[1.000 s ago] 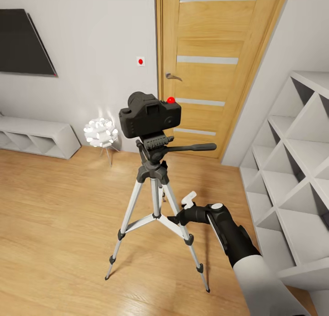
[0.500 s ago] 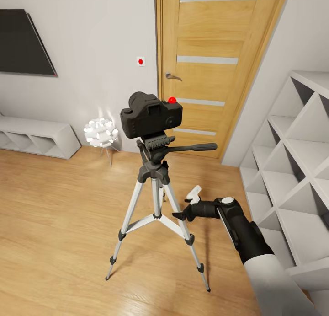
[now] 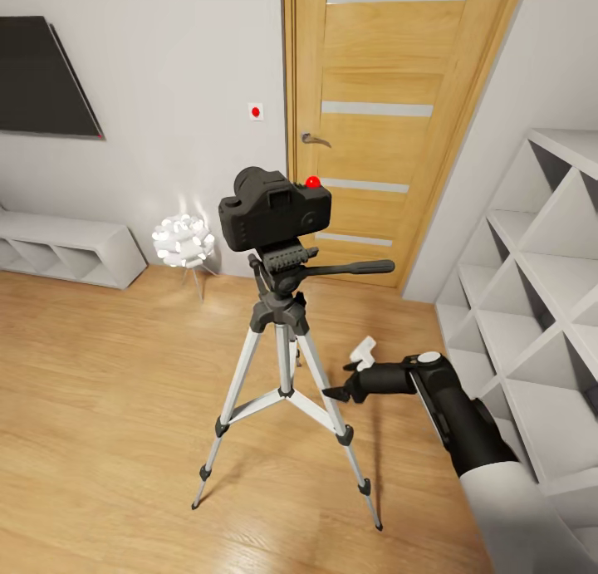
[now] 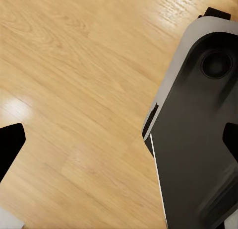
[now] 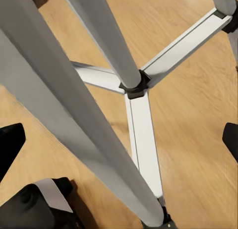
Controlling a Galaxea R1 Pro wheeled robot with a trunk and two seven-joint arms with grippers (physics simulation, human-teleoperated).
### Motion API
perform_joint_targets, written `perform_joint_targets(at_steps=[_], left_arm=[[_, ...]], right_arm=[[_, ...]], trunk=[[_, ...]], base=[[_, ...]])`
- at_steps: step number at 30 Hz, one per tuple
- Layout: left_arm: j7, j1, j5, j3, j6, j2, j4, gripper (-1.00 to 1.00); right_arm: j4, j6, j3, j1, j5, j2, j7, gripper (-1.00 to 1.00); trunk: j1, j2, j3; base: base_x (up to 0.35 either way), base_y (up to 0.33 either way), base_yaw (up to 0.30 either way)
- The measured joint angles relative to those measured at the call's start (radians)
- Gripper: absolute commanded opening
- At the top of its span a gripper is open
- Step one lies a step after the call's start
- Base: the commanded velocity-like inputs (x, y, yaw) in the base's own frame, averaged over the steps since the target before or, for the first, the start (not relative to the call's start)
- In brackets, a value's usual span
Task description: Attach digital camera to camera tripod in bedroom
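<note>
The black digital camera (image 3: 272, 210), red dot on top, sits on the black head of the camera tripod (image 3: 282, 308), which stands on the wood floor before the wooden door. Its long handle (image 3: 353, 267) points right. Nothing grips the camera. My right gripper (image 3: 347, 375) hangs low, to the right of the silver legs, open and empty. In the right wrist view the gripper (image 5: 119, 139) looks closely at the legs (image 5: 59, 95) and their centre brace (image 5: 135, 87). The left gripper (image 4: 119, 144) is open over bare floor, beside a dark part of my own body (image 4: 198, 139).
White cubby shelves (image 3: 531, 308) line the right wall, close behind my right arm. A wooden door (image 3: 390, 117) stands behind the tripod. A white ball lamp (image 3: 183, 240), a low white bench (image 3: 66, 246) and a wall screen (image 3: 41, 80) are at the left.
My right arm has drawn back to the right, away from the tripod legs. The camera settled very slightly on the tripod head and then stayed still.
</note>
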Motion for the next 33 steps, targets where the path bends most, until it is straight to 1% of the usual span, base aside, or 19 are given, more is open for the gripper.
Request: perform_joint_targets(at_steps=[4, 9, 19, 22, 29, 33], left_arm=[[0.000, 0.000, 0.000, 0.000, 0.000, 0.000, 0.000, 1.00], [0.000, 0.000, 0.000, 0.000, 0.000, 0.000, 0.000, 1.00], [0.000, 0.000, 0.001, 0.000, 0.000, 0.000, 0.001, 1.00], [0.000, 0.000, 0.001, 0.000, 0.000, 0.000, 0.001, 1.00], [-0.001, 0.000, 0.000, 0.000, 0.001, 0.000, 0.000, 1.00], [-0.001, 0.001, 0.000, 0.000, 0.001, -0.001, -0.001, 1.00]], right_arm=[[-0.002, 0.002, 0.000, 0.000, 0.002, -0.007, 0.037, 1.00], [-0.003, 0.003, 0.000, 0.000, 0.002, -0.011, 0.056, 1.00], [-0.003, 0.003, -0.001, 0.000, 0.003, -0.013, 0.061, 1.00], [-0.003, 0.003, -0.001, 0.000, 0.004, -0.023, 0.064, 1.00], [0.016, 0.004, -0.002, 0.006, 0.000, -0.109, 0.089, 1.00], [0.068, 0.004, -0.003, 0.037, 0.000, -0.164, 0.091, 1.00]], trunk=[[0.000, 0.000, 0.000], [0.000, 0.000, 0.000], [0.000, 0.000, 0.000], [0.000, 0.000, 0.000], [0.000, 0.000, 0.000], [0.000, 0.000, 0.000]], base=[[0.000, 0.000, 0.000], [0.000, 0.000, 0.000], [0.000, 0.000, 0.000], [0.000, 0.000, 0.000], [0.000, 0.000, 0.000], [0.000, 0.000, 0.000]])
